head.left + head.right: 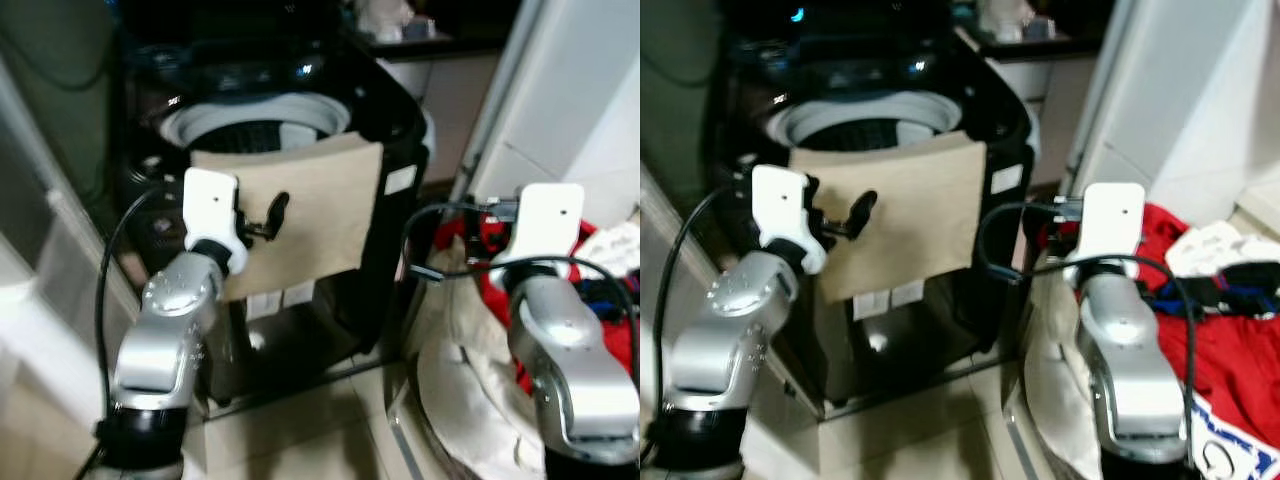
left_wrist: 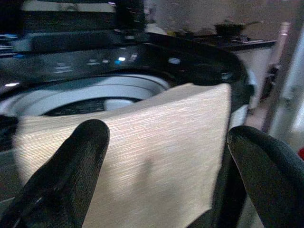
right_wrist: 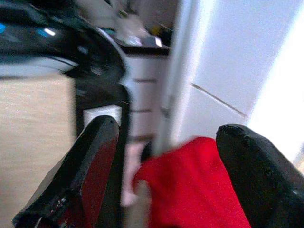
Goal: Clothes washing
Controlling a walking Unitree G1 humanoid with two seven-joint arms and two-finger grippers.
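Note:
A black top-loading washing machine (image 1: pixel 392 130) stands open, its pale drum rim (image 1: pixel 250 118) showing. A beige cloth (image 1: pixel 325 215) hangs over its front edge and down the front panel. My left gripper (image 2: pixel 166 137) is raised just in front of that cloth, open, with its fingers (image 2: pixel 88 142) spread and the cloth beyond them, not pinched. On the right, red clothes (image 1: pixel 1225 345) lie heaped with a white piece (image 1: pixel 1210 245) and something blue. My right gripper (image 3: pixel 164 137) hovers open over the near edge of the red garment (image 3: pixel 190 185), holding nothing.
A pale laundry bag or basket (image 1: pixel 455 385) sits on the floor at the right, under my right arm. A white door or panel (image 1: pixel 585 95) rises behind it. A counter with small items (image 1: pixel 410 30) lies beyond the washer. Tiled floor (image 1: pixel 300 425) lies in front.

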